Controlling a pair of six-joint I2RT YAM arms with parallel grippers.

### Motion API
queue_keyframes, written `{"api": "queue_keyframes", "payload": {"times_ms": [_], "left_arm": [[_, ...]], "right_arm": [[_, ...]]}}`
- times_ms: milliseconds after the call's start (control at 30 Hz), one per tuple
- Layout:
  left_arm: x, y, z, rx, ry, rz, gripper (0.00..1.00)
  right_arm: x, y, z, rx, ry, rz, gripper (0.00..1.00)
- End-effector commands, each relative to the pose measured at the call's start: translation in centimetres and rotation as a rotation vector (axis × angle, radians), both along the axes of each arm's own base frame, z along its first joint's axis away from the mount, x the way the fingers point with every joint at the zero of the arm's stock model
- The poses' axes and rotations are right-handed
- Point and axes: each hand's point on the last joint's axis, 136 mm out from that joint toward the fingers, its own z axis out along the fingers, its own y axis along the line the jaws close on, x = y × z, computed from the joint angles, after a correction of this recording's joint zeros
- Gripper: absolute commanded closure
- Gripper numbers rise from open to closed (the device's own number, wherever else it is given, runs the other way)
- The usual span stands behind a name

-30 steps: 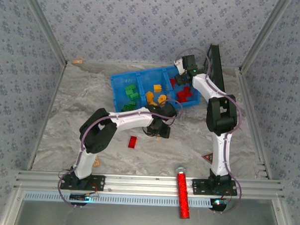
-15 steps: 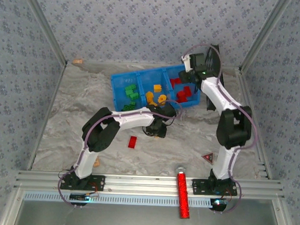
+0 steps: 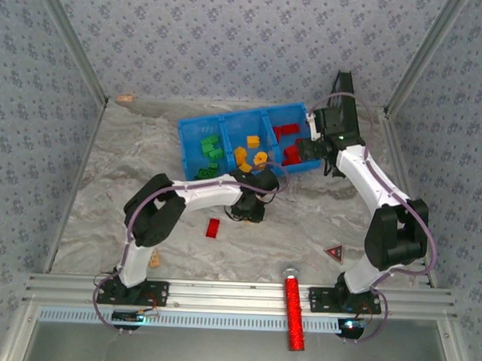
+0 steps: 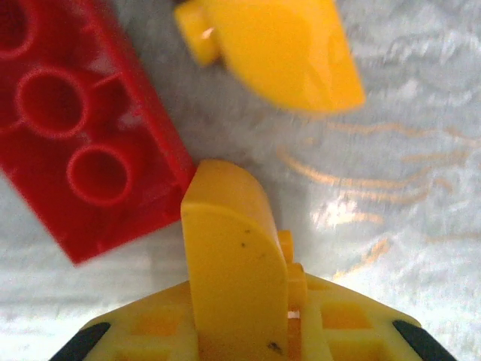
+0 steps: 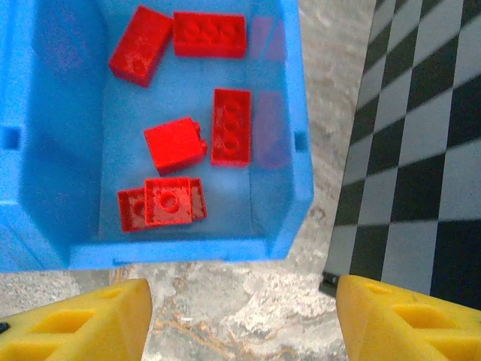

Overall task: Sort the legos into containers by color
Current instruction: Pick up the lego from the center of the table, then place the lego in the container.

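Three papered walls (image 3: 231,36) w/ marbled table (image 3: 112,191) between — right gripper (image 5: 242,301) wide, left gripper (image 3: 246,214) nearly closed.

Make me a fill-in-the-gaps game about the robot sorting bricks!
1. The bricks in the right wrist view are all ___.
2. The right gripper has its jaws ___.
3. The loose red brick lies on the ___, outside the blue tray.
4. The tray compartment farthest from the red one holds ___ pieces.
Missing: red, open, table, green.
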Motion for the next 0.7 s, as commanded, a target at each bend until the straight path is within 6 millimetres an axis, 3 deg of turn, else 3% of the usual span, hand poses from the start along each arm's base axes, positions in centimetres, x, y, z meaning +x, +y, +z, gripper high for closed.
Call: {"api": "queue_keyframes", "payload": {"times_ms": [0,167,333,467,667], "left_arm": [[-0.9,0.5,5.7,-0.079,-0.046,-0.034,0.86],[0.4,2.0,13.4,-0.174,-0.137,-0.002,0.86],[4.7,4.0,19.9,-0.23,-0.272,0.035,0.86],[8.8,4.9,22.4,-0.239,-0.352,0.052,0.86],[14.6,3.7,22.6,-0.238,-0.4,0.047,0.87]], "right_arm": [[-1.5,0.8,0.9,0.131,0.029,-0.033,0.33],[-2.9,5.0,-0.3,0.286,0.077,0.076,0.32],[-5.4,8.7,-2.4,0.279,0.144,0.133,0.32],[-7.5,11.8,-3.1,0.288,0.175,0.146,0.32],[-10.3,16.2,-4.6,0.308,0.217,0.117,0.34]]}}
